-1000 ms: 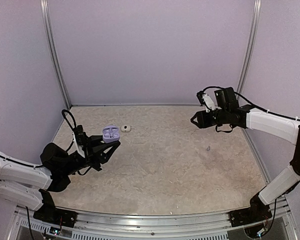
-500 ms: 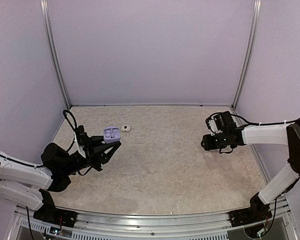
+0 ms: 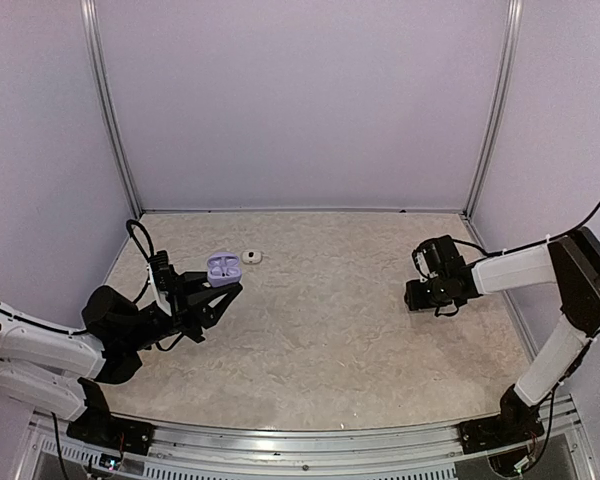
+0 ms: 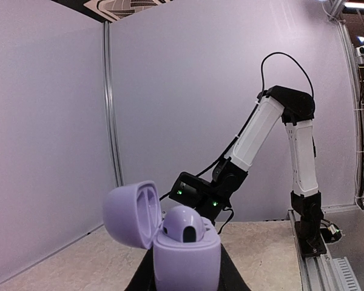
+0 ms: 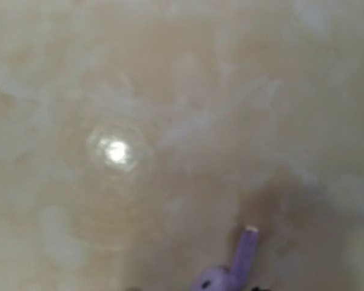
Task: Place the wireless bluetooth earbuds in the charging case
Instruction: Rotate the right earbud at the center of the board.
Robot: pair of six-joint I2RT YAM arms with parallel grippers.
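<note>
Dropping from mid-air to the table's right side, the right gripper [image 3: 413,297] now sits low over the loose earbud [image 5: 233,267]; its fingers are about half open. The left gripper [image 3: 223,286] pinches the open charging case [image 3: 222,266], the seated earbud [image 4: 182,223] inside, so a pickup looks next.

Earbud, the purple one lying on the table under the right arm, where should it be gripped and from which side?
Probably by the rounded head of the earbud, coming straight down from above. It lies flat on the table with its thin stem sticking out, so closing across the head, at right angles to the stem, gives the widest hold; the stem looks too slim.
</note>
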